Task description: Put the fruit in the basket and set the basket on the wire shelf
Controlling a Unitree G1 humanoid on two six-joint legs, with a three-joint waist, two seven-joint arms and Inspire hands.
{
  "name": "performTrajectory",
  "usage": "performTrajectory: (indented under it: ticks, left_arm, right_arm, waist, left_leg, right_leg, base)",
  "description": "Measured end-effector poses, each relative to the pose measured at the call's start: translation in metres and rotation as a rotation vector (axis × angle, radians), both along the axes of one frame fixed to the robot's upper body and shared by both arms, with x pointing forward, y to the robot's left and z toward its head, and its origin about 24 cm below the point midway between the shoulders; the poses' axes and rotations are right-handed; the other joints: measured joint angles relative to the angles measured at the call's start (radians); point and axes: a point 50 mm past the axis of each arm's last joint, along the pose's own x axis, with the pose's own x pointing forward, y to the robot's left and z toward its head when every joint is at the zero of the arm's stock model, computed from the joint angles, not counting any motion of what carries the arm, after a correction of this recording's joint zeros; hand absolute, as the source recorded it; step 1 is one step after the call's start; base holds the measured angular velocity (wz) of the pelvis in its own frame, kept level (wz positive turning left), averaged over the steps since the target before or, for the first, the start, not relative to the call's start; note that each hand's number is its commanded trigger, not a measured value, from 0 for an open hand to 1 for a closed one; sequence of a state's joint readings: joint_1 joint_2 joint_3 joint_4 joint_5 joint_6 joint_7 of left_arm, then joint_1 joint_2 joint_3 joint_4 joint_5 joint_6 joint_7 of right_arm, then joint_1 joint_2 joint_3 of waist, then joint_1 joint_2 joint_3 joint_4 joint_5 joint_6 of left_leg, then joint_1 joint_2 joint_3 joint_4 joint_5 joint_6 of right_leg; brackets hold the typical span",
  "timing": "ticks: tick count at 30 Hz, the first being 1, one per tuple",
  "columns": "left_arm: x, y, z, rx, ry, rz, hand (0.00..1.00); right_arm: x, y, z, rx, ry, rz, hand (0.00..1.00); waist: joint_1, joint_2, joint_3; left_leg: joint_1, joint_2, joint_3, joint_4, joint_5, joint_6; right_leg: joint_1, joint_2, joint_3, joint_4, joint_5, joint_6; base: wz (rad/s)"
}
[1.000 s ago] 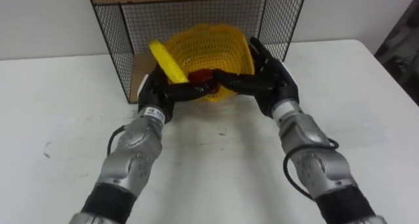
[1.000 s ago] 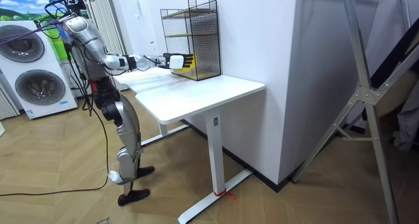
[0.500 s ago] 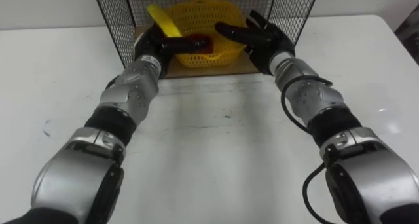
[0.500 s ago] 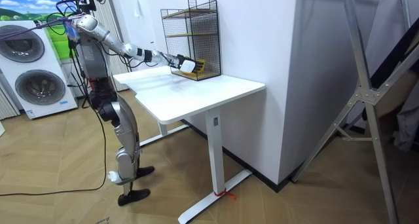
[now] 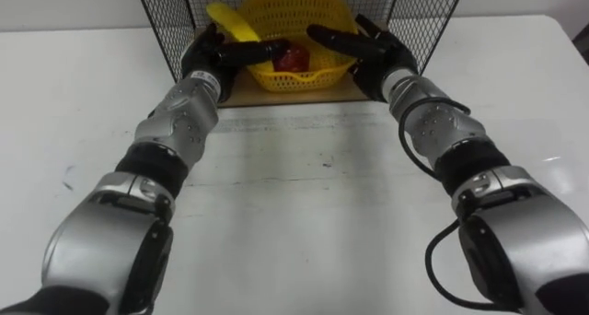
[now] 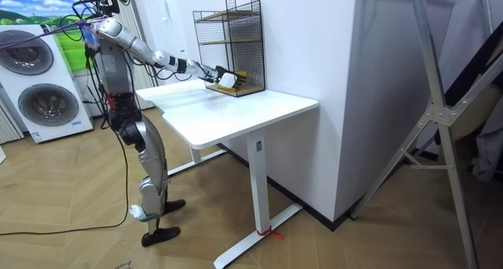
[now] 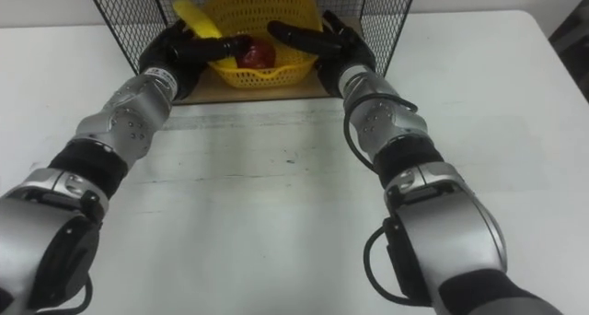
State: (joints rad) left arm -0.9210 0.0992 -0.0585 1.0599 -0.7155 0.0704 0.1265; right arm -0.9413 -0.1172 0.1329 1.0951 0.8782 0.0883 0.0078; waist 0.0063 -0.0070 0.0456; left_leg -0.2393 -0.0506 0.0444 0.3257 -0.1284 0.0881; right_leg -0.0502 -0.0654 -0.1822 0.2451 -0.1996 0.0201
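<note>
Plainly, the yellow basket [image 5: 308,75] sits at 12 o'clock on the wooden board [image 5: 285,96] in the bottom tier of the wire shelf [image 5: 161,29], which stands on the white desk [image 5: 294,195]. A banana [image 5: 230,20] and a red fruit [image 5: 293,57] lie inside it. The left hand [image 5: 210,57] is open beside the basket's rim at 9 o'clock, thumb over the edge. The right hand [image 5: 377,52] is open beside it at 3 o'clock, thumb over the rim and fingers along the outer wall. In the room view, both arms stretch out from the robot standing at the desk's edge.
</note>
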Motion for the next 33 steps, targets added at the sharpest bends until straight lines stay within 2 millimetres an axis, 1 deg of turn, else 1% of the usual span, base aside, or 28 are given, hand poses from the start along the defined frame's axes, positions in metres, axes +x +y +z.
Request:
performTrajectory:
  ticks: [2, 4, 6, 8, 12, 20, 23, 27, 28, 29, 31, 33]
  left_arm:
    - [0.000, 0.000, 0.000, -0.006, 0.004, 0.001, 0.00]
    - [0.000, 0.000, -0.001, -0.006, 0.008, -0.001, 0.00]
    - [-0.001, 0.000, -0.003, -0.005, 0.016, 0.001, 0.00]
    - [-0.001, 0.001, -0.005, -0.003, 0.026, 0.003, 0.00]
    - [-0.002, 0.002, -0.008, 0.001, 0.043, 0.005, 0.00]
    - [-0.003, 0.003, -0.010, 0.018, 0.052, 0.017, 0.00]
    - [-0.001, 0.003, -0.005, 0.039, 0.030, 0.011, 0.00]
    - [-0.001, 0.004, -0.005, 0.111, 0.025, 0.002, 0.00]
    - [-0.002, 0.004, -0.006, 0.114, 0.025, 0.001, 0.00]
    - [-0.005, 0.005, -0.008, 0.129, 0.011, -0.004, 0.00]
    - [-0.009, 0.005, -0.012, 0.163, -0.004, -0.012, 0.00]
    - [-0.015, 0.007, -0.017, 0.185, -0.016, -0.012, 0.00]
  right_arm:
    - [0.000, 0.000, 0.000, 0.000, 0.000, 0.000, 0.00]
    - [0.000, -0.001, -0.001, -0.001, 0.003, -0.002, 0.00]
    - [0.000, -0.002, -0.002, 0.002, 0.008, -0.007, 0.00]
    - [-0.001, -0.004, -0.005, 0.012, 0.023, -0.023, 0.00]
    - [-0.003, -0.007, -0.012, 0.017, 0.053, -0.040, 0.00]
    - [-0.003, -0.008, -0.013, -0.081, 0.047, -0.019, 0.00]
    - [-0.002, -0.010, -0.011, -0.082, 0.040, -0.022, 0.00]
    - [-0.003, -0.010, -0.011, -0.083, 0.041, -0.021, 0.00]
    - [-0.004, -0.011, -0.013, -0.085, 0.040, -0.019, 0.00]
    - [-0.006, -0.010, -0.014, -0.094, 0.027, -0.008, 0.00]
    - [-0.009, -0.009, -0.018, -0.129, 0.011, 0.009, 0.00]
    - [-0.014, -0.010, -0.022, -0.174, -0.005, 0.023, 0.00]
  waist:
    - [-0.003, 0.008, 0.0004]
    - [-0.004, 0.015, 0.0010]
    - [-0.004, 0.028, 0.0030]
    - [-0.006, 0.035, 0.0029]
    - [-0.025, 0.036, 0.0029]
    - [-0.026, 0.034, 0.0015]
    - [-0.028, 0.033, -0.0008]
    - [-0.029, 0.033, -0.0138]
    - [-0.028, 0.032, -0.0222]
    - [-0.026, 0.029, -0.0334]
    - [-0.027, 0.023, -0.0377]
    - [-0.029, 0.013, -0.0471]
  left_leg:
    - [0.000, -0.001, -0.003, 0.001, 0.000, 0.000]
    - [0.002, -0.002, -0.006, 0.002, 0.000, 0.000]
    - [0.008, -0.002, -0.006, 0.000, 0.000, 0.000]
    - [0.017, -0.004, -0.007, -0.004, 0.001, 0.000]
    - [0.038, -0.012, -0.022, -0.019, 0.005, -0.001]
    - [0.062, -0.014, -0.019, -0.025, 0.005, -0.001]
    - [0.078, -0.014, -0.015, -0.030, 0.005, -0.001]
    - [0.107, -0.013, -0.003, -0.042, 0.005, -0.001]
    - [0.110, -0.013, -0.001, -0.045, 0.005, -0.001]
    - [0.122, -0.013, 0.000, -0.051, 0.005, -0.001]
    - [0.152, -0.014, 0.002, -0.060, 0.005, -0.001]
    - [0.175, -0.014, 0.002, -0.063, 0.005, -0.001]
  right_leg:
    - [0.005, -0.002, -0.012, -0.004, 0.000, 0.000]
    - [0.008, -0.004, -0.013, -0.005, 0.000, 0.000]
    - [0.014, -0.004, -0.014, -0.009, 0.000, 0.000]
    - [0.023, -0.004, -0.017, -0.010, 0.000, 0.000]
    - [0.049, -0.005, -0.032, -0.025, 0.000, 0.000]
    - [0.069, -0.007, -0.030, -0.024, -0.001, 0.001]
    - [0.084, -0.008, -0.039, -0.024, -0.001, 0.001]
    - [0.103, -0.009, -0.037, -0.025, -0.001, 0.001]
    - [0.105, -0.010, -0.037, -0.025, -0.001, 0.001]
    - [0.112, -0.011, -0.037, -0.025, -0.001, 0.001]
    - [0.138, -0.011, -0.037, -0.027, -0.001, 0.001]
    - [0.163, -0.012, -0.038, -0.038, -0.001, 0.002]
  base:
    - [0.06]
    - [0.05]
    - [0.00]
    - [0.03]
    - [0.11]
    - [0.00]
    - [0.00]
    - [-0.05]
    - [-0.07]
    - [-0.07]
    - [-0.07]
    - [-0.05]
